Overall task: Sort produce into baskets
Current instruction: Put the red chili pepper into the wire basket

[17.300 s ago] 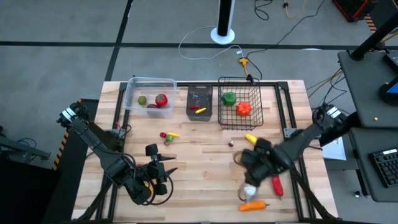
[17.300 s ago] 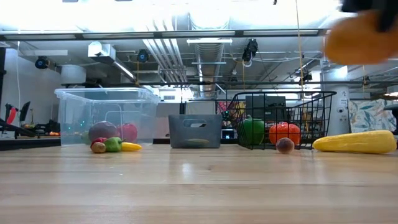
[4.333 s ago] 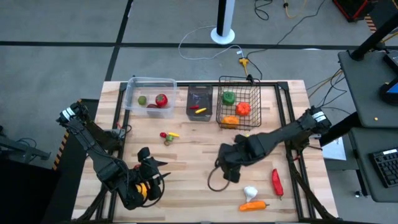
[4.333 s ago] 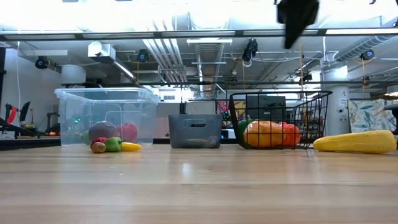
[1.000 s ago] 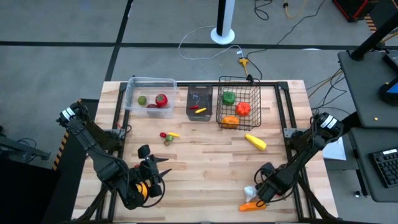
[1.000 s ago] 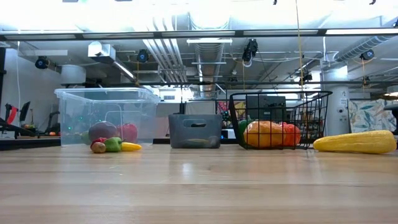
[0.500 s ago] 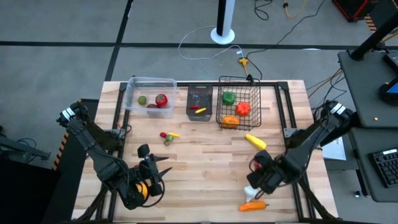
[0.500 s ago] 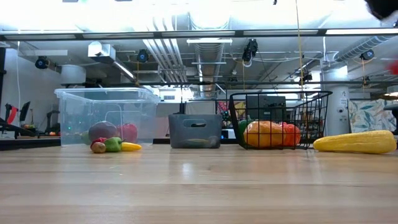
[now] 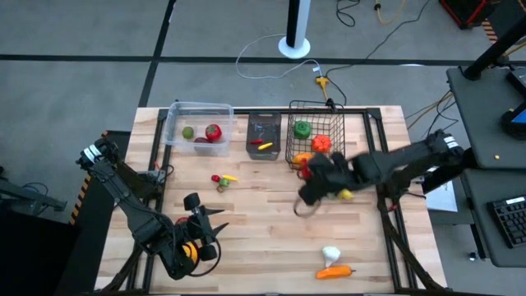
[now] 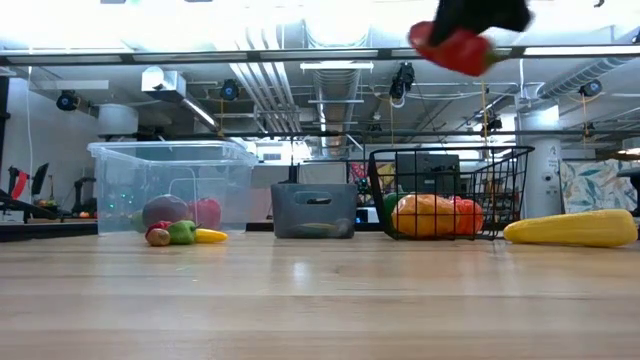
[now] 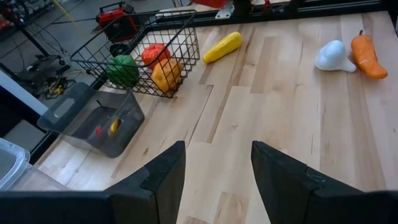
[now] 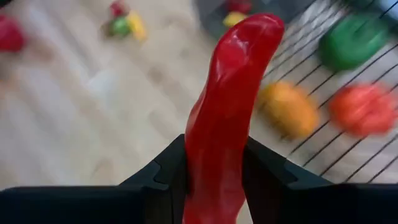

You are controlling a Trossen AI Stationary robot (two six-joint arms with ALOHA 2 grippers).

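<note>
Bright even overhead light, soft shadows, right wrist background seemingly motion-blurred

Three containers stand in a row at the far edge of the table (image 9: 271,222): the tub (image 9: 197,125) on the left, the bin (image 9: 264,136) in the middle, the wire basket (image 9: 316,136) on the right. Three pieces lie in the tub, two small pieces in the bin, three in the wire basket. A small group of produce (image 9: 223,180) lies in front of the tub. The corn (image 10: 570,229) lies just in front of the wire basket, near its right corner. The garlic (image 9: 330,254) and the carrot (image 9: 335,271) lie side by side near the front edge, right of the middle.

The right gripper (image 9: 308,175) is above the table, just in front of the wire basket, with a pepper (image 12: 229,121) between its fingers. The left gripper (image 9: 205,226) is near the front left part.
</note>
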